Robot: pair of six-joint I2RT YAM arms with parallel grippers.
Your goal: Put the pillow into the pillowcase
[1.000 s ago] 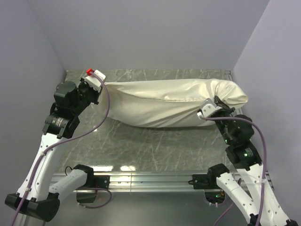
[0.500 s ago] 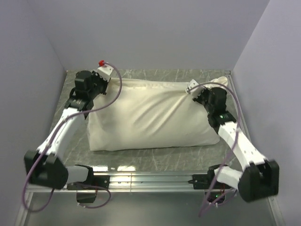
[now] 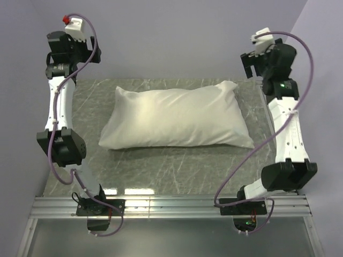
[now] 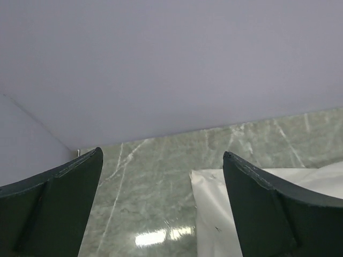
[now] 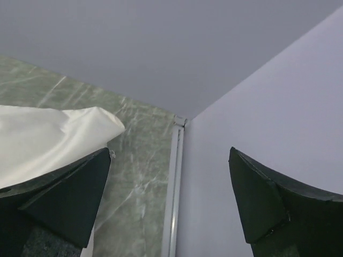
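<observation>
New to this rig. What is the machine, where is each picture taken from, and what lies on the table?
The machine is two robot arms, a left arm and a right arm, bolted at the near edge of a green marbled table. The wide picture comes from a fixed camera above and behind them. The other two come from a camera on each wrist; the dark wedges there are the left fingers and the right fingers, spread open, holding nothing. On the table lies the cream pillowcase, plump and full. The pillow itself does not show, so it is presumably inside.
</observation>
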